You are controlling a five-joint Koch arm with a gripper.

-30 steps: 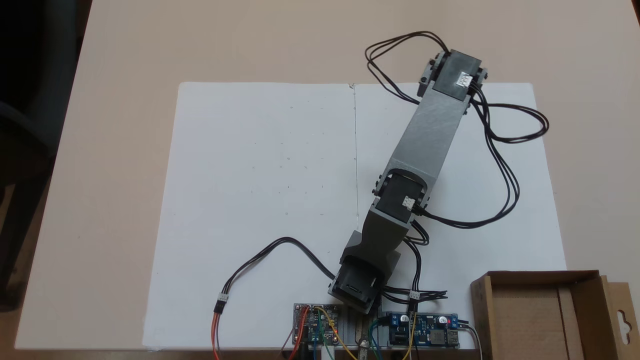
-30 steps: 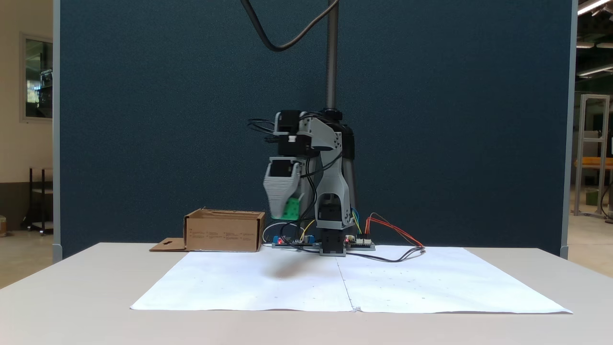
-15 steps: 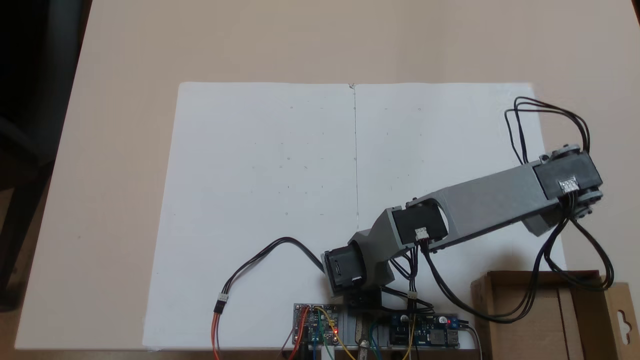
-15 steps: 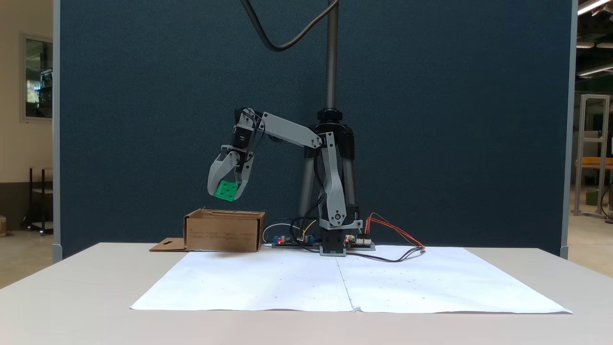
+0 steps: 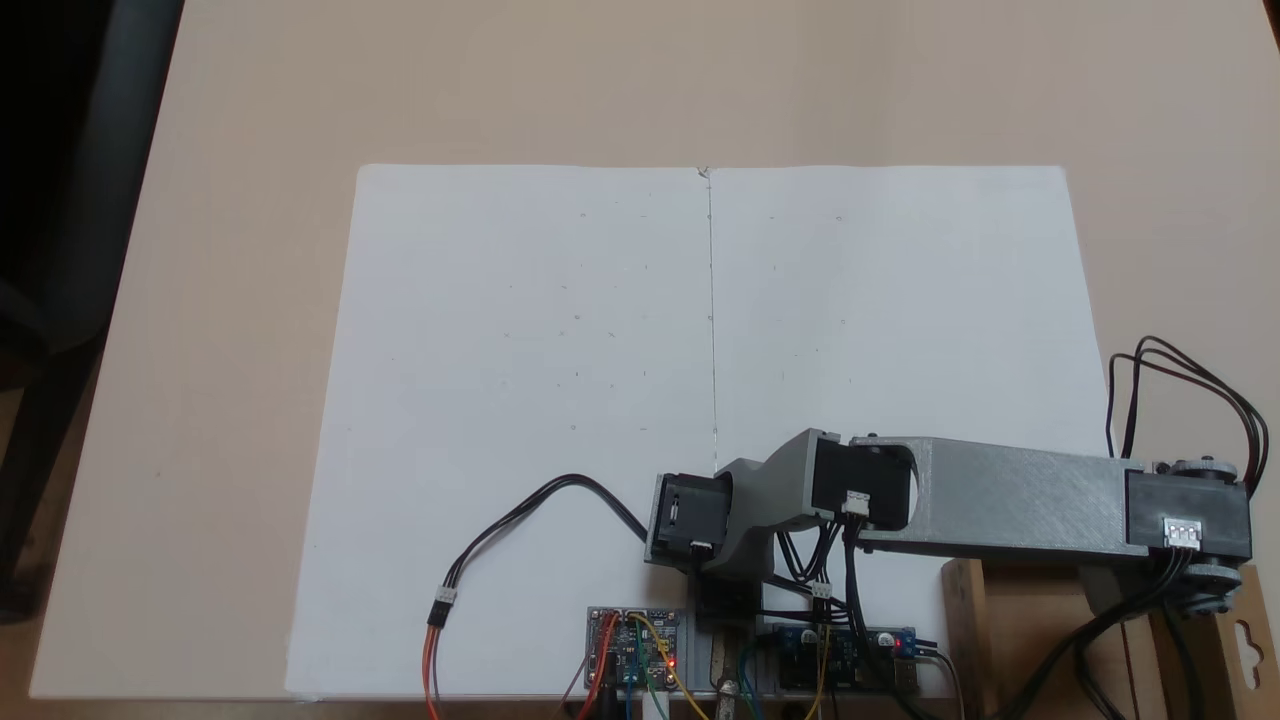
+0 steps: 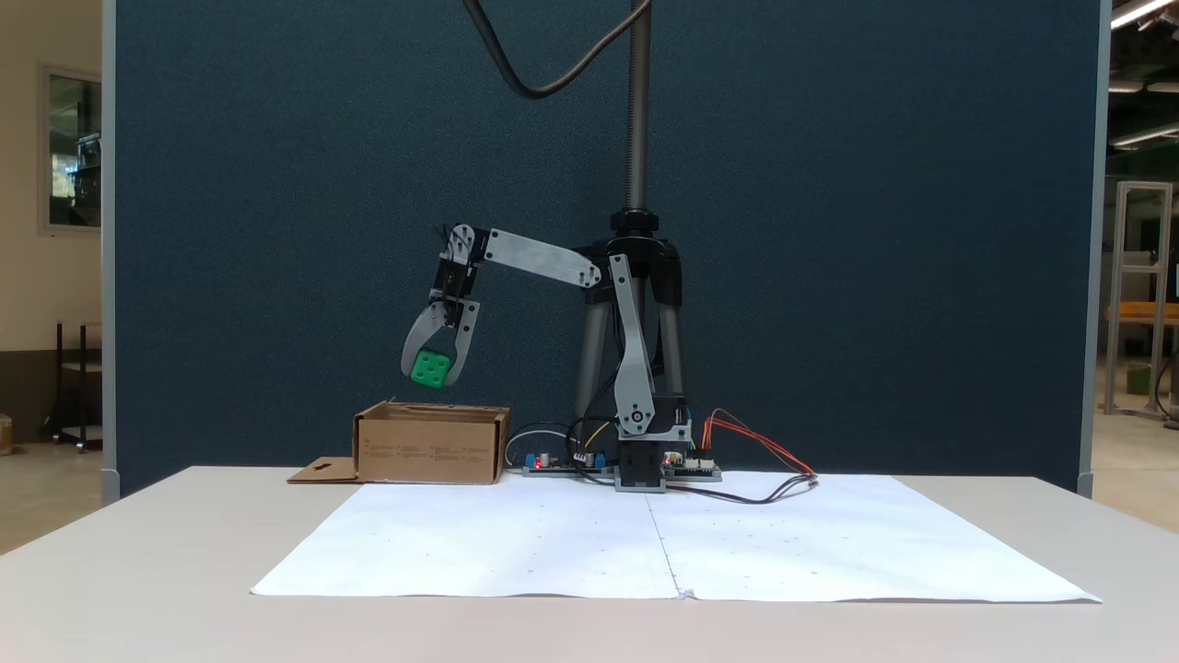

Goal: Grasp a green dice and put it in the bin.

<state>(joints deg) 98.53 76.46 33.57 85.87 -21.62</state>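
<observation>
One table (image 6: 138, 552) carries the whole scene, with two white paper sheets (image 5: 530, 400) laid side by side across its middle and circuit boards (image 5: 635, 648) along the edge where the arm is mounted. Reaching from its base (image 6: 640, 460) at that edge, the grey arm (image 5: 1010, 495) stretches toward the table's corner, where the brown cardboard bin (image 6: 431, 446) sits with its keyhole-cut flap (image 5: 1243, 640) lying flat outside it. In a fixed view from above, the forearm and its black cables (image 5: 1190, 380) cover much of the bin's opening. From the side, the gripper (image 6: 431, 370) hangs pointing down, its two jaws clamped on the green dice (image 6: 430, 368), which is held in the air and touches nothing else. The relation that matters now: the dice hangs directly above the bin, inside the line of its walls and clear of the rim, so the bin lies straight below the tool. By that reading, only the letting go remains. Half a second earlier the arm was angled short of the corner; it has since swung round to lie across the bin, and the dice has shifted only slightly in the side view.
</observation>
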